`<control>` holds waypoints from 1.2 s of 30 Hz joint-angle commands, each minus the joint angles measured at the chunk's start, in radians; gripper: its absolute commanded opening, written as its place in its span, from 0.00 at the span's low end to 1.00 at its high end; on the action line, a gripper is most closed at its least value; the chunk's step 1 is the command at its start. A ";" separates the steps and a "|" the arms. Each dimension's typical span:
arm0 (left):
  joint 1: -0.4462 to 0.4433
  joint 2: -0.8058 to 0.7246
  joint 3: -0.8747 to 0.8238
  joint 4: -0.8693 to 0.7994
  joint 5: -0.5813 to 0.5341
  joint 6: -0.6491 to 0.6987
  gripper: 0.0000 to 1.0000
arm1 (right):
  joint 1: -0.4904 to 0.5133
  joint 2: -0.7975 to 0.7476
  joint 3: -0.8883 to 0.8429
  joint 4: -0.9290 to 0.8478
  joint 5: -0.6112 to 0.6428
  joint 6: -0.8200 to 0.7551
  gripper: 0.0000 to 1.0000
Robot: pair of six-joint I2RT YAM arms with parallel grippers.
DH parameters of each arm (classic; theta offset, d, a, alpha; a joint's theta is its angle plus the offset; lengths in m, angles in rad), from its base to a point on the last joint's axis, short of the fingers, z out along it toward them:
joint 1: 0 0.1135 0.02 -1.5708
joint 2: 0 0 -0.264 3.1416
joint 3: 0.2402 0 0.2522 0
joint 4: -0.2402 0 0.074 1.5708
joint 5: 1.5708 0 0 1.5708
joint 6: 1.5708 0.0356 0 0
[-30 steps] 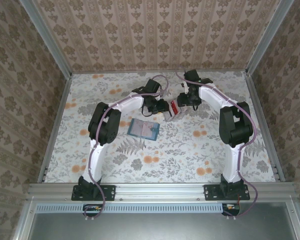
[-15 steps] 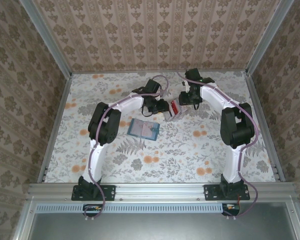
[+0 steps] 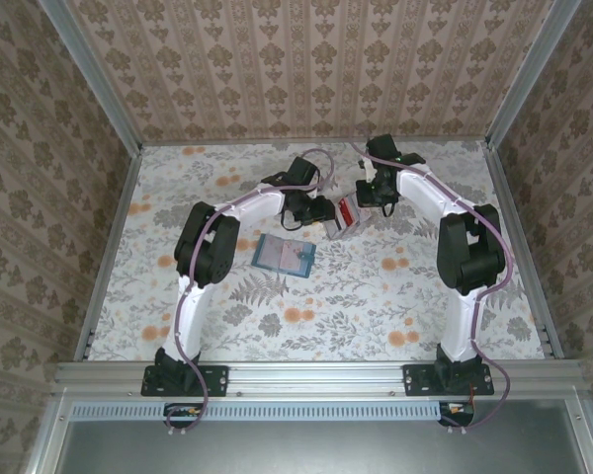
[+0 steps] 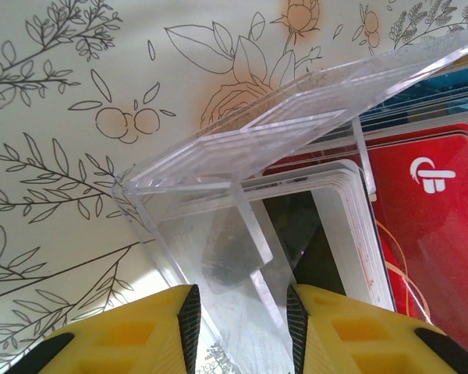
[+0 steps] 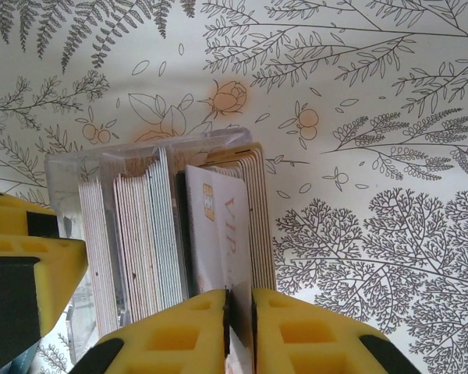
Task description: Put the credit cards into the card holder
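A clear plastic tray [image 4: 281, 125] stands at the back middle of the table, packed with upright credit cards [image 5: 132, 234], red [image 4: 429, 202] and white. My left gripper [image 4: 240, 300] is shut on the tray's [image 3: 347, 213] clear wall from the left. From the right, my right gripper [image 5: 240, 304] is shut on the top edge of one white card [image 5: 214, 226], which has a chip and red lettering and still sits among the others. The card holder [image 3: 284, 254], a teal wallet, lies open and flat on the table in front of the left gripper [image 3: 326, 214].
The table has a floral-patterned cover [image 3: 376, 296] and is fenced by patterned walls on three sides. Both arms arch toward the back middle. The left gripper's yellow finger [image 5: 23, 265] shows beside the tray in the right wrist view.
My right gripper has closed from open onto the white card in the tray. The left gripper, the tray and the wallet have not moved.
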 commanded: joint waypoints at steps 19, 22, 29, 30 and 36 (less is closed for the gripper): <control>-0.001 -0.039 -0.035 -0.081 -0.037 0.008 0.37 | -0.017 -0.131 -0.017 -0.012 -0.118 0.045 0.00; -0.001 -0.074 -0.035 -0.079 -0.031 0.005 0.37 | -0.017 -0.170 -0.033 0.009 -0.175 0.076 0.00; 0.006 -0.167 -0.028 -0.085 -0.047 0.014 0.39 | -0.003 -0.272 -0.158 0.121 -0.326 0.186 0.00; 0.010 -0.180 -0.030 -0.089 -0.049 0.018 0.39 | 0.007 -0.283 -0.177 0.127 -0.334 0.196 0.00; 0.064 -0.289 -0.134 -0.105 -0.079 0.052 0.39 | 0.093 -0.331 -0.285 0.206 -0.379 0.275 0.01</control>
